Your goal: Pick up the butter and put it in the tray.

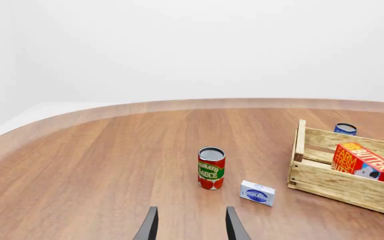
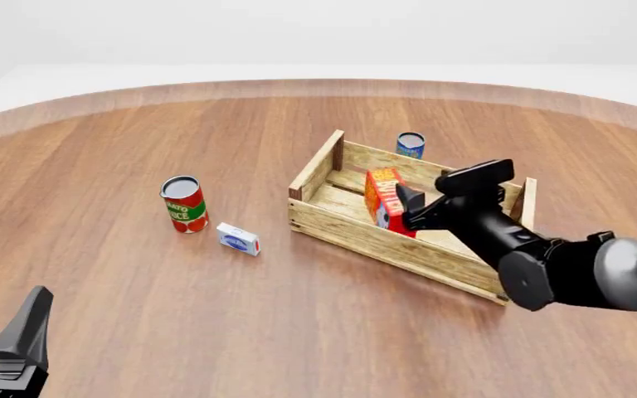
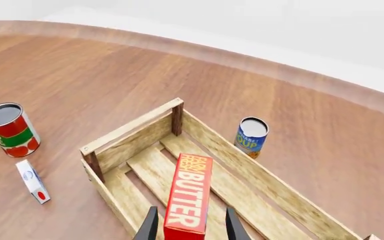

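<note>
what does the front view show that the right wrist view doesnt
Only the front view shows the right arm's body and the left gripper low at the near edge. Both views show the butter sitting between the right gripper fingers, above the slats. Both show the tray, tomato sauce can, small white-blue box and blue can.

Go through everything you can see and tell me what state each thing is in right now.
butter: on edge inside the tray, between the right tool's fingers
tray: open-topped, flat on the table
tomato sauce can: upright
blue can: upright, beyond the tray
small white-blue box: on the table, untouched
right tool: around the butter
left tool: open, empty
</note>
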`<state>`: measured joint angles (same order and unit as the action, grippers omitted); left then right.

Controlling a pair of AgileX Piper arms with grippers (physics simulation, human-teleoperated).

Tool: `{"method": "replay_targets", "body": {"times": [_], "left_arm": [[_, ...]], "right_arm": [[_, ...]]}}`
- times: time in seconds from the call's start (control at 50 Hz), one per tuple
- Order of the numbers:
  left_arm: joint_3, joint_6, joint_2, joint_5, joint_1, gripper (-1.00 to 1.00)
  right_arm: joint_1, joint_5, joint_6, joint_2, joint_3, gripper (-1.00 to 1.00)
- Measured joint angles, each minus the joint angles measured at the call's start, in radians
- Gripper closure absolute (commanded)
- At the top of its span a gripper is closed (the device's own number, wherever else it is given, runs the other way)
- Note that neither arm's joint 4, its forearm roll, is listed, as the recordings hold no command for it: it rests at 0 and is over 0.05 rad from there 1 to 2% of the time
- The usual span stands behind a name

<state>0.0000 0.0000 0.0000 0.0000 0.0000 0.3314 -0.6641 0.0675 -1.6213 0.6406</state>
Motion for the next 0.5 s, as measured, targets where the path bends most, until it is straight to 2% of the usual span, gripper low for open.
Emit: {"method": "replay_targets", "body": {"times": [0.5], "left_arm": [[0.000, 0.000, 0.000, 0.000, 0.000, -1.00]], "right_arm": [[-0.009, 0.017, -0.030, 0.166, -0.080, -1.00]]}}
